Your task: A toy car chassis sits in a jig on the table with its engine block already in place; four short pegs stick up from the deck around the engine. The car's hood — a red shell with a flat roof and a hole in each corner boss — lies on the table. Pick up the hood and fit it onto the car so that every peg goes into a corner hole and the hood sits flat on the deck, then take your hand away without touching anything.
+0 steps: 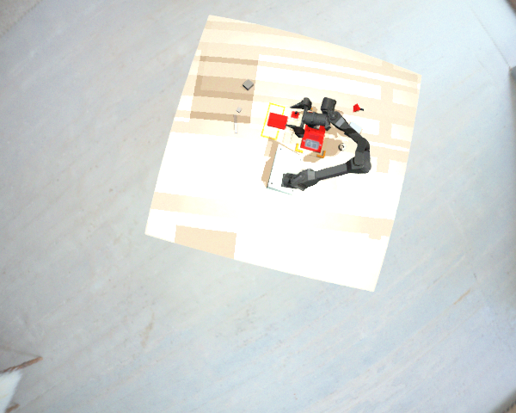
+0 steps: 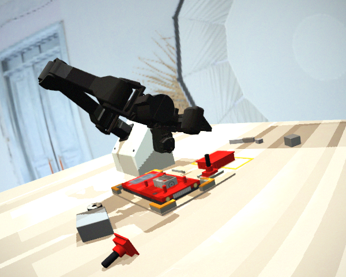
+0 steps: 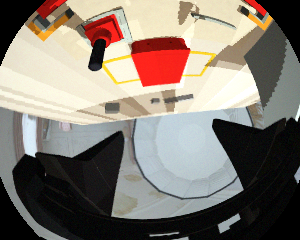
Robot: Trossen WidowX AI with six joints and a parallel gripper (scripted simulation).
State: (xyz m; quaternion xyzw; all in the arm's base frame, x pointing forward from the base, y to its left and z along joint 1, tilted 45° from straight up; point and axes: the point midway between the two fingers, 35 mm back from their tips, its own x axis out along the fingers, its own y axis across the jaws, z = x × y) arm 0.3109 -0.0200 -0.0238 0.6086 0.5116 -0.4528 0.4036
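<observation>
The red hood (image 1: 277,120) (image 2: 216,159) (image 3: 161,65) lies roof up on the table, across the middle of the yellow outline (image 1: 262,135) (image 2: 245,163) (image 3: 109,73). My gripper (image 1: 291,116) (image 3: 170,129) is open and empty. It is above the table, pointing past the hood without touching it; one finger is hidden in the exterior view. The red chassis (image 1: 314,134) (image 2: 135,186) sits between the orange-topped jig corners (image 2: 162,205). The grey engine block (image 2: 165,180) is on its deck, with pegs (image 2: 164,188) standing around it. The arm hides the engine in the top view.
A red knobbed piece (image 1: 294,114) (image 2: 209,171) (image 3: 104,31) stands upright between chassis and hood. Another red piece (image 1: 356,107) (image 2: 124,246) lies tipped over near a grey box (image 1: 355,127) (image 2: 94,225) and a ring (image 1: 341,146) (image 2: 94,206). A grey block (image 1: 248,84) (image 2: 292,140) (image 3: 112,107) lies beyond the hood.
</observation>
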